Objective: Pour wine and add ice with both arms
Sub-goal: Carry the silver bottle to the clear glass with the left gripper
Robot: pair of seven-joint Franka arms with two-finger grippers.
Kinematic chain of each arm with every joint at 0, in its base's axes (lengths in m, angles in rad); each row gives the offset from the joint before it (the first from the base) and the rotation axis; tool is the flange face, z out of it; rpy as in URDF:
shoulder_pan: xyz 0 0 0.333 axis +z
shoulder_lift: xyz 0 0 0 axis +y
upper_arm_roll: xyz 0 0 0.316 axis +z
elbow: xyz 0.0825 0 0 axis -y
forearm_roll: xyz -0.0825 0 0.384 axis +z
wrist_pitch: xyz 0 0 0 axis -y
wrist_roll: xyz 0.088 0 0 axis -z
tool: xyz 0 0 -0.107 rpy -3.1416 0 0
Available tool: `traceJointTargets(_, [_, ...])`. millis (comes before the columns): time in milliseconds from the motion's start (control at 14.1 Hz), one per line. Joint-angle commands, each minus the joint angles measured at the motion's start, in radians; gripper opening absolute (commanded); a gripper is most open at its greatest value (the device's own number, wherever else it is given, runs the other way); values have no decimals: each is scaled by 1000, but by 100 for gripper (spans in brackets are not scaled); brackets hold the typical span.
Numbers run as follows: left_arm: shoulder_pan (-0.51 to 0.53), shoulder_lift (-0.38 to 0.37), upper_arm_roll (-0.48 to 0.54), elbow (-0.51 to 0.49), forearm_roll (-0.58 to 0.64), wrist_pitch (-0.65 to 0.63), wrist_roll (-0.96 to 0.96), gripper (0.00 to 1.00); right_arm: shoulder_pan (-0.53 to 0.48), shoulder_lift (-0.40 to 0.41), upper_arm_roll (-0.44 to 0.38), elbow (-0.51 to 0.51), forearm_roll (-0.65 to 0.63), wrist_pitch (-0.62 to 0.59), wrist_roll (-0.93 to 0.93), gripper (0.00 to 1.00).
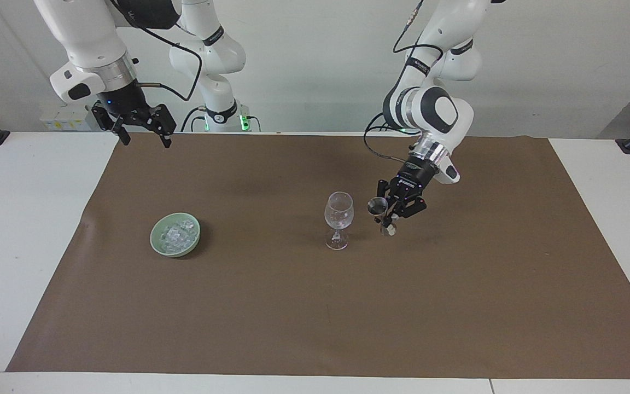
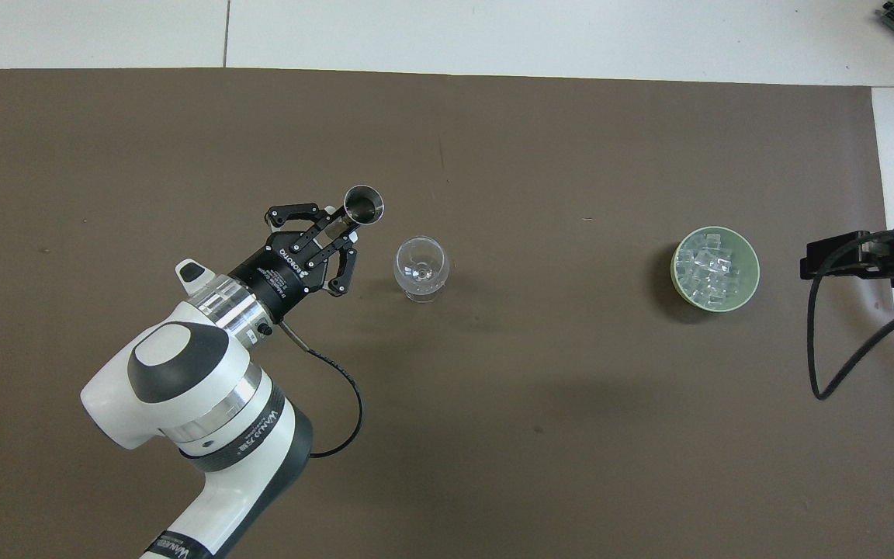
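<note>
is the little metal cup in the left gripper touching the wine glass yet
Apart. The facing view shows brown mat between the metal cup, held by the left gripper, and the wine glass; the overhead view shows the same gap.

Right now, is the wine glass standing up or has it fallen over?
Standing up. The wine glass rests on its foot on the brown mat, stem straight, bowl on top. From overhead its round rim faces upward.

Colours on the brown mat [image 1: 293, 306]
Pale green bowl [image 1: 156, 241] showing whitish clear ice [image 1: 175, 234]; clear glass [image 1: 339, 210] beside it.
</note>
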Motion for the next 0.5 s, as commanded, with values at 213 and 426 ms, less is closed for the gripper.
traceJointTargets(213, [-41,4,9,24,-11,59,76,0,-4,-16,-2,-13,15,0,-25,100])
traceJointTargets(426, [-50,4,7,24,-5,63,128,0,-4,-16,-2,-13,15,-1,-25,100])
